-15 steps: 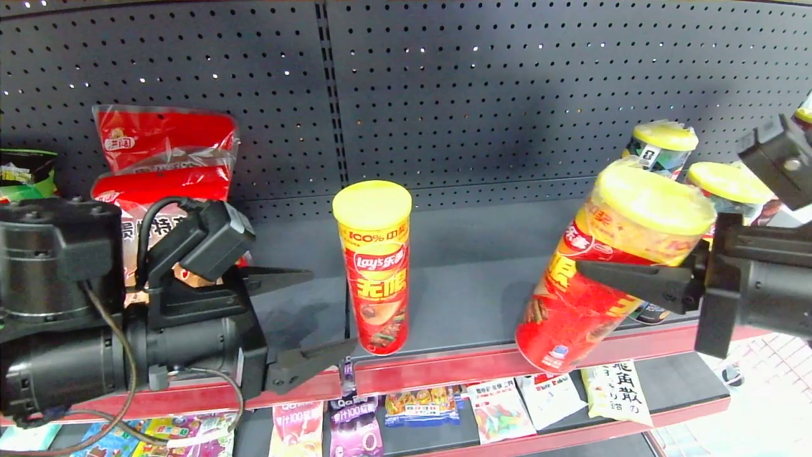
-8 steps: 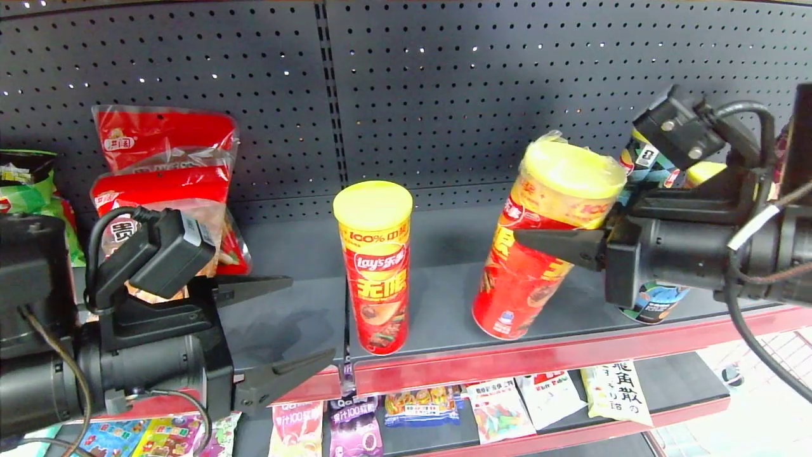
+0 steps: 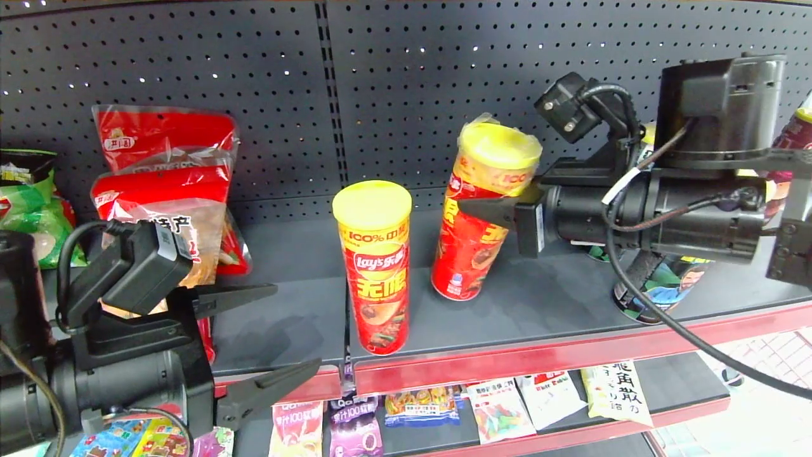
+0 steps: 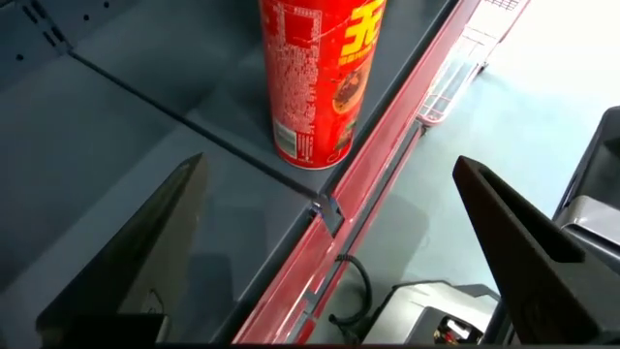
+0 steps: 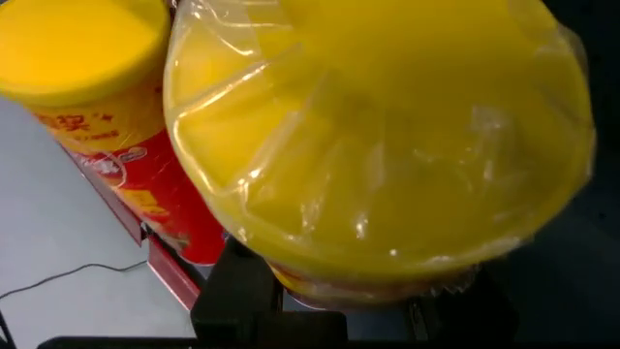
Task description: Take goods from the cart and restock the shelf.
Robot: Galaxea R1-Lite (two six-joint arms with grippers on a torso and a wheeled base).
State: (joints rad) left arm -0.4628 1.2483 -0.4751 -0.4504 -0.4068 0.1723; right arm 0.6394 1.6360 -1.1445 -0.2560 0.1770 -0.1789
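The dark metal shelf [image 3: 545, 304], with a perforated back and a red front lip, carries 1 cylindrical chip can [image 3: 375, 279] upright near its edge. Behind and to the right, the right pincer [image 3: 491, 204] clamps a second can [image 3: 466, 266], tilted, its base down at the shelf board. The right wrist view adds crinkled clear film over its yellow lid. The left pincer [image 3: 297, 327] gapes wide and empty at the lip.

Matte black cylindrical arms [image 3: 698, 219]; left gripper [image 3: 297, 327], right gripper [image 3: 471, 190]: pointed wedge fingers [image 3: 241, 292]. Boxy cameras [image 3: 136, 266] on brackets, looping black cables [image 3: 666, 317].
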